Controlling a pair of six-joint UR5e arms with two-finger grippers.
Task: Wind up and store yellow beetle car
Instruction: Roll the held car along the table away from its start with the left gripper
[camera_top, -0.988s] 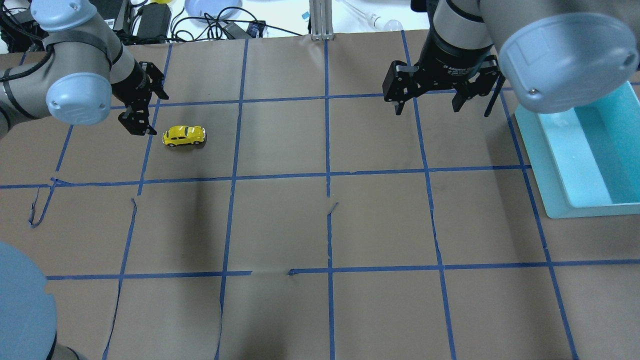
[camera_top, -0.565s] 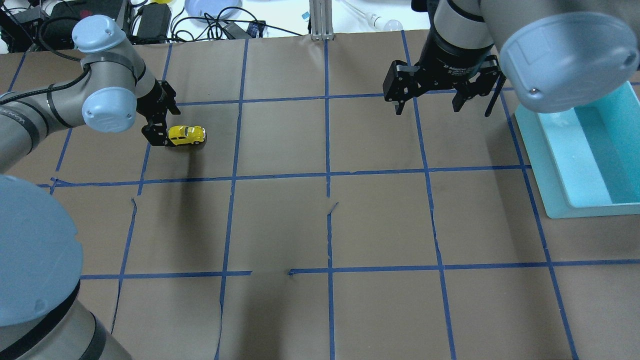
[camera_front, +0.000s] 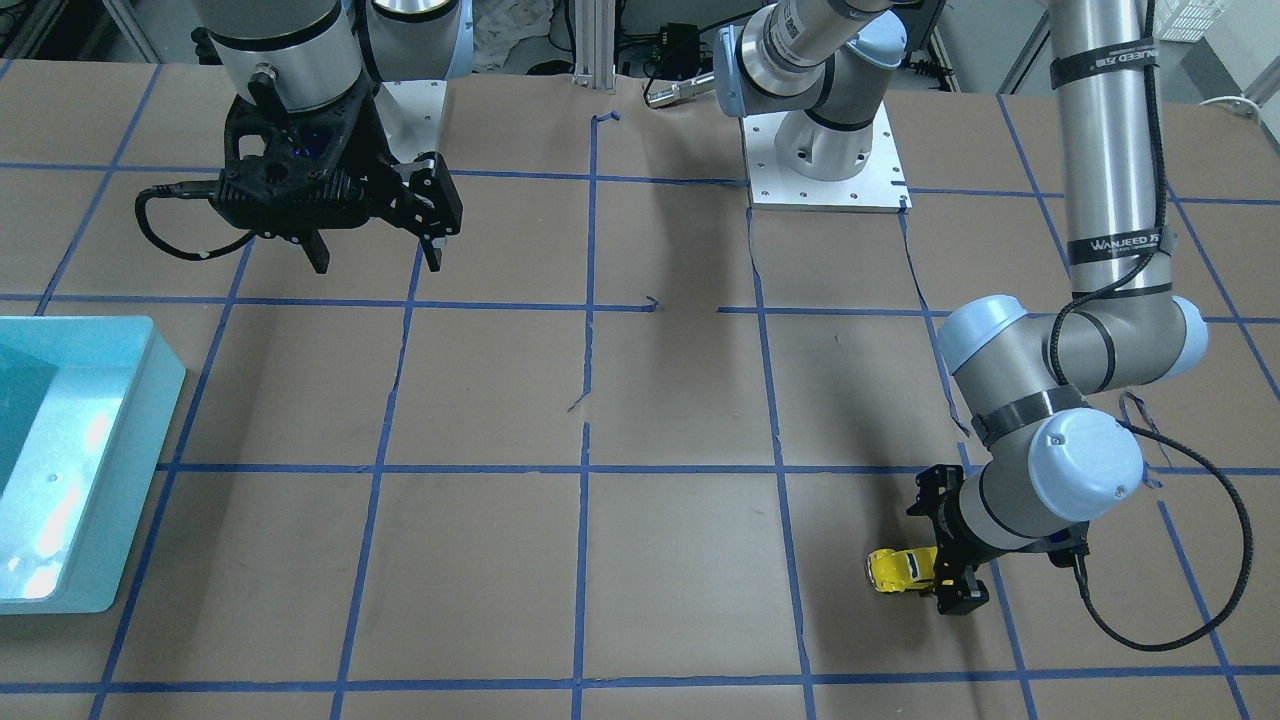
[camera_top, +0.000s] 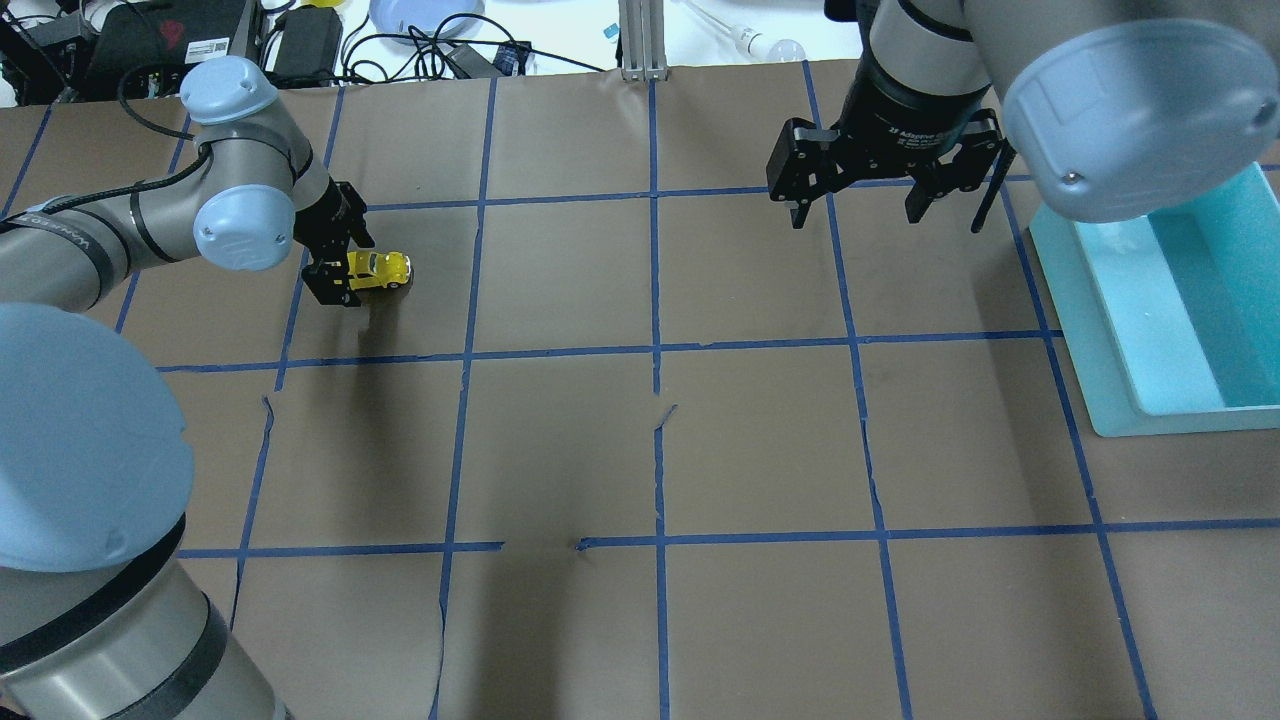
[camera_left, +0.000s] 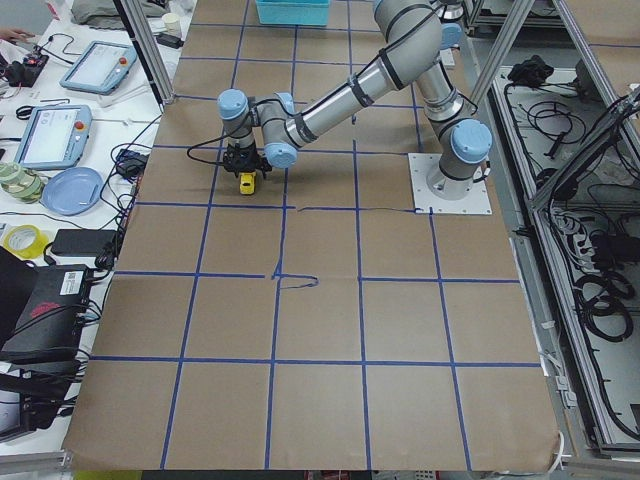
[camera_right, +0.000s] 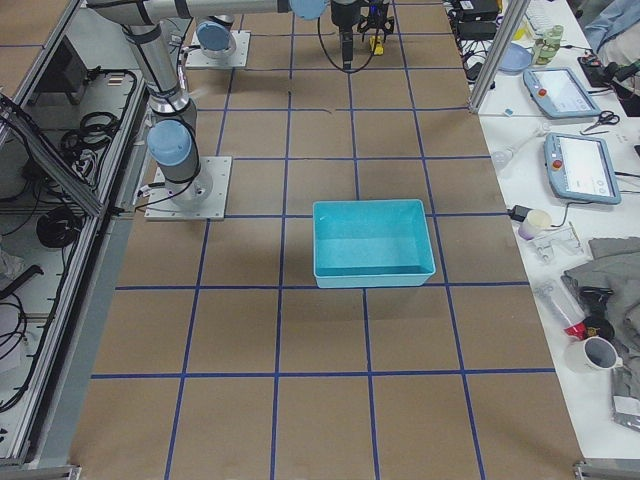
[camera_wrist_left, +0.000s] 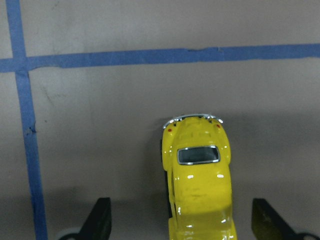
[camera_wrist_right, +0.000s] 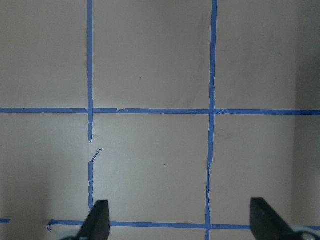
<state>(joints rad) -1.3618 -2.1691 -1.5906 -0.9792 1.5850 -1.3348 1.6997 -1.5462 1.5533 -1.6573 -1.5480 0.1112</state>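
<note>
The yellow beetle car (camera_top: 383, 270) stands on its wheels on the brown paper at the far left. It also shows in the front view (camera_front: 898, 570) and the left wrist view (camera_wrist_left: 200, 180). My left gripper (camera_top: 345, 268) is open and low at the table. Its two fingertips (camera_wrist_left: 100, 220) stand on either side of the car's near end with a gap on each side. The car's tail with red lights points away from the gripper. My right gripper (camera_top: 855, 212) is open and empty, hovering above the table at the far right; its wrist view (camera_wrist_right: 181, 220) shows only bare paper.
A teal bin (camera_top: 1100, 330) stands at the right edge, nothing visible in it; it also shows in the front view (camera_front: 150, 400). Blue tape lines grid the brown paper. Cables and gear lie beyond the far edge (camera_top: 300, 40).
My left arm has moved right toward the car; its open fingers now straddle the car's near end. The car and the right arm have not moved.
</note>
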